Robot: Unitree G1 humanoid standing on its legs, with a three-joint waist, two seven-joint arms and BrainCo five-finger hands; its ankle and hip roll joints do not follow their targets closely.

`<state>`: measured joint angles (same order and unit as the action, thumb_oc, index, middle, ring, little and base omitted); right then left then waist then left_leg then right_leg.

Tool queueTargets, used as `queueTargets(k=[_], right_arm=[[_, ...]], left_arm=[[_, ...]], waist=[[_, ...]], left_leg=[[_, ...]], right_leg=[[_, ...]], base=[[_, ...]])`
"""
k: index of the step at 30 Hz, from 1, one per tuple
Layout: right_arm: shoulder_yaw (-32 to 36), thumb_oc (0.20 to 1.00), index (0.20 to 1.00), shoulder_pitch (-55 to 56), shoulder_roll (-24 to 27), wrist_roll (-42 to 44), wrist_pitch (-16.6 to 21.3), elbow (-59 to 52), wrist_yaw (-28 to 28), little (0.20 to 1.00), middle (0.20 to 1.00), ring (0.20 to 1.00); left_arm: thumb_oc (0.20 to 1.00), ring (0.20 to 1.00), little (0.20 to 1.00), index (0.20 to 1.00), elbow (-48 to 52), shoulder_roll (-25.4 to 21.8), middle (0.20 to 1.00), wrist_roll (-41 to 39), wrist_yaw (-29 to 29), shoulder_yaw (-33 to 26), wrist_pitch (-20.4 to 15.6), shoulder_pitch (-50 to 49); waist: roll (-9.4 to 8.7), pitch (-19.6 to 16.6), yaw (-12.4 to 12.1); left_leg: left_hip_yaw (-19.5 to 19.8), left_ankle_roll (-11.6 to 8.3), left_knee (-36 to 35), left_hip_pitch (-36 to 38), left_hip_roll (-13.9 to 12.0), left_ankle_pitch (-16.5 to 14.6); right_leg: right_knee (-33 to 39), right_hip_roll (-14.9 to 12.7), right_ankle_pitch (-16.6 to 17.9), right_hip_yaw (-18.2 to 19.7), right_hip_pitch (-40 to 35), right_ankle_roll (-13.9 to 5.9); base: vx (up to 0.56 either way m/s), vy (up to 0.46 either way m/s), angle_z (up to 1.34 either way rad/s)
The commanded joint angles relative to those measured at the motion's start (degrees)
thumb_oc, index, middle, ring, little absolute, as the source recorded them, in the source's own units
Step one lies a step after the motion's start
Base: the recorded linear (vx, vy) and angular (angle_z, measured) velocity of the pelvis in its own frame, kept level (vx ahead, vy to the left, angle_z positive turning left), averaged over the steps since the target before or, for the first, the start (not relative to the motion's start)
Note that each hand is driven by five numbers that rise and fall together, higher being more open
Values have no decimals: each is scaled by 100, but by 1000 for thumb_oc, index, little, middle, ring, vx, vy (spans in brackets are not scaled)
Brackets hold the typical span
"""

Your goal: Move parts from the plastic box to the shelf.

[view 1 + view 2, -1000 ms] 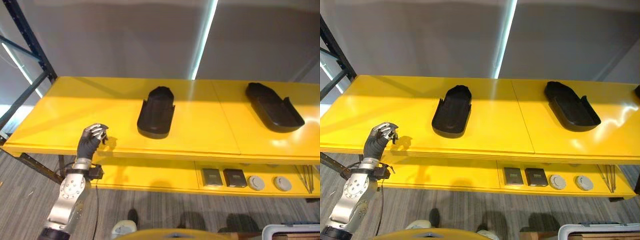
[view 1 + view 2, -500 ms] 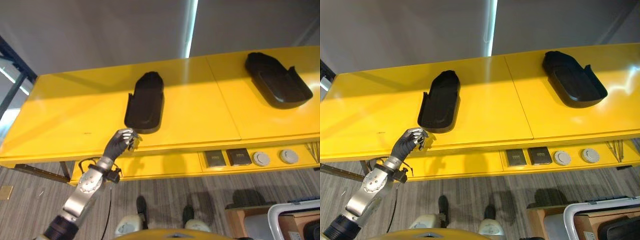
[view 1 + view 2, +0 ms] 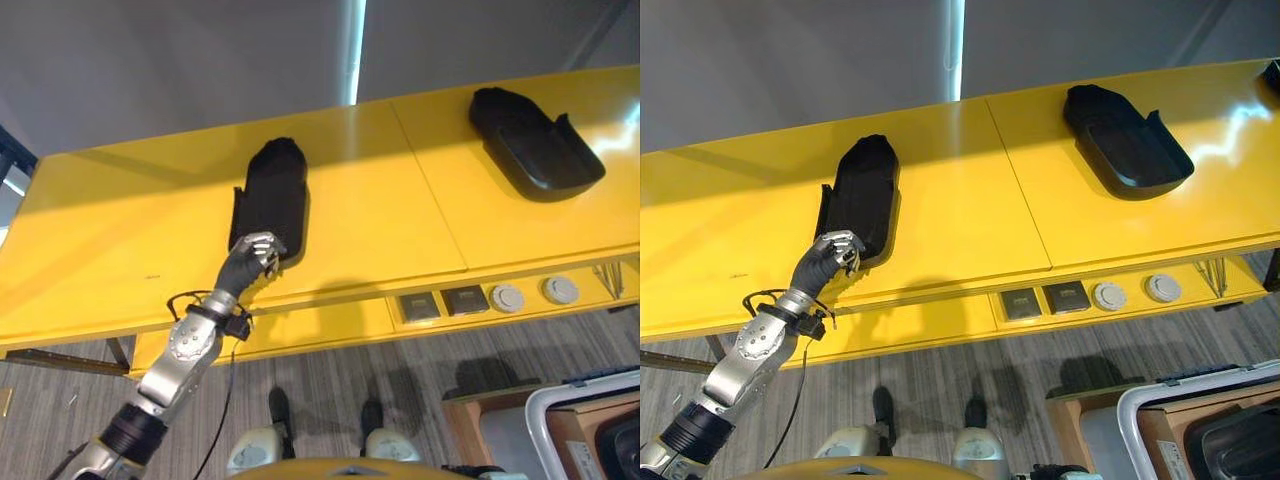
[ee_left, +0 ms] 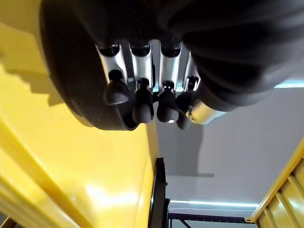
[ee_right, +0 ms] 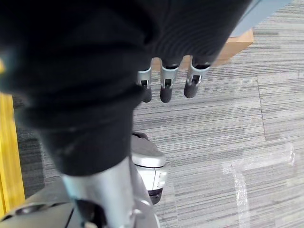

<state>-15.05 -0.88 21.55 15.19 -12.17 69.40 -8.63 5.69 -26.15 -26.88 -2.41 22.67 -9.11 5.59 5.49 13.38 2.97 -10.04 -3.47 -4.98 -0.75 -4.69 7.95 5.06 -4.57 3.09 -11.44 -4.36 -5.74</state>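
Two black moulded parts lie on the yellow shelf (image 3: 400, 240): one left of the middle (image 3: 272, 195), one at the far right (image 3: 530, 150). My left hand (image 3: 250, 263) is at the shelf's front edge, right at the near end of the left part, with its fingers curled and nothing in them. In the left wrist view the dark fingertips (image 4: 142, 102) are bent in front of that part (image 4: 61, 71). My right hand hangs over the carpet with relaxed fingers (image 5: 165, 88). The plastic box (image 3: 1160, 410) stands at the lower right, a black part (image 3: 1240, 445) inside it.
On a lower yellow shelf sit two dark square pieces (image 3: 440, 303) and two white round discs (image 3: 508, 297). A dark rack upright (image 3: 12, 165) stands at the shelf's left end. A brown carton (image 3: 590, 435) stands by the box. Grey carpet lies below.
The camera has swung right and tilted. My left hand has moved right along the shelf's front edge, from well left of the left part to its near end, fingers still curled.
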Motion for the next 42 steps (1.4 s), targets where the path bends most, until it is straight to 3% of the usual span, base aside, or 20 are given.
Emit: queueTargets(k=[1,10,25,33,34,42], right_arm=[[-121,1000,1000,-239,-435,-97,41,-97,-6,1000,1000,1000],[-136,1000,1000,-243,-387,-191,-29,-169,-30,1000,1000,1000],[-253,1000,1000,-337,-347,-195,26,-275,-63,1000,1000,1000],[-185,1000,1000,-263,-362,-227,43,-184,-68,1000,1000,1000],[-113,1000,1000,-203,-383,-237,86,-109,-67,1000,1000,1000],[26,1000,1000,-102,-517,-162,185,45,42,1000,1000,1000]], left_arm=[[200,200,200,200,-63,113,200,-173,-150,48,-104,371],[200,200,200,200,-287,193,200,88,-306,127,6,562],[200,200,200,200,-847,418,200,312,-861,133,-198,1341],[200,200,200,200,-523,410,200,124,-515,-17,-560,1310],[1000,1000,1000,1000,-101,344,1000,221,-419,-173,-694,1149],[1000,1000,1000,1000,888,116,1000,532,-508,-677,-1168,484]], waist=[[-175,184,25],[-164,262,114],[-171,559,356],[-183,482,334],[-174,389,263],[-234,-17,-55]], left_leg=[[-224,81,-2,327,105,-631],[-277,70,-2,329,91,-598],[-328,50,-2,205,48,-530],[-319,27,-2,307,37,-536],[-305,22,-2,363,38,-554],[-234,12,-2,576,60,-636]], right_leg=[[-6,24,10,66,144,66],[-6,31,5,118,149,78],[-6,78,51,328,331,106],[-6,81,16,303,213,103],[-6,72,-12,248,134,98],[-6,8,-100,-42,-182,78]], base=[[21,4,-3],[25,6,-5],[-5,-2,-3],[18,-8,-4],[31,-9,-2],[-33,2,6]])
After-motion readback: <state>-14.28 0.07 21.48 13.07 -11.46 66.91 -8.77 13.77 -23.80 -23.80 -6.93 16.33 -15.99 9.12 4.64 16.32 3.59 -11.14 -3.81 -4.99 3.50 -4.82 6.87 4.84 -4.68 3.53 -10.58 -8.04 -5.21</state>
